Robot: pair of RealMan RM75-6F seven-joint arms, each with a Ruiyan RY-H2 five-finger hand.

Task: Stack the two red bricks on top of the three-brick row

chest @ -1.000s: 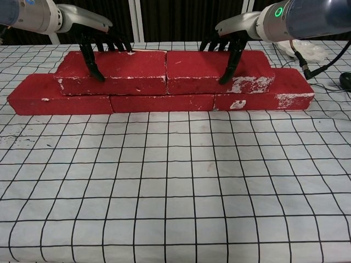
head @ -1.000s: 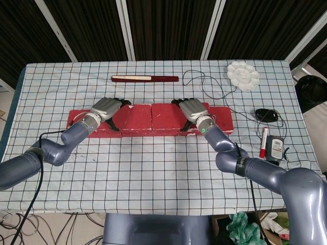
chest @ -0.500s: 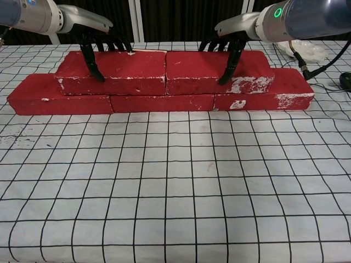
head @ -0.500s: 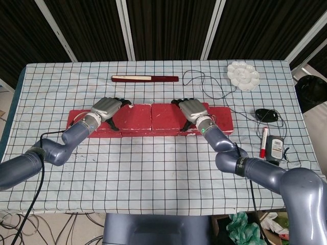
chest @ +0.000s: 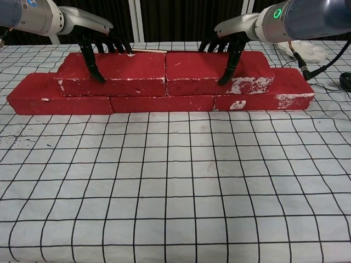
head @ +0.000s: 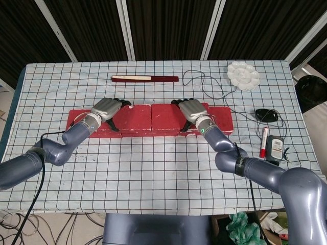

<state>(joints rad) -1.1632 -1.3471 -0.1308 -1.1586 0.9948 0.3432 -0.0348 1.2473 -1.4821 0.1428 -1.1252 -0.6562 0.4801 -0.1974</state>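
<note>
Fingers (chest: 93, 63) of the left hand (chest: 90, 30) drape over the left brick (chest: 118, 68), gripping; the right hand (chest: 230, 34) grips the right brick (chest: 205, 67), at three o'clock. Both sit on the row (chest: 162, 102); release gently, lifting straight up.

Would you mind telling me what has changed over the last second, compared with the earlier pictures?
Almost nothing visibly changed. The left hand still grips the left upper brick and the right hand the right upper brick, both bricks resting on the three-brick row. Neither brick shifted noticeably, and neither was let go.
</note>
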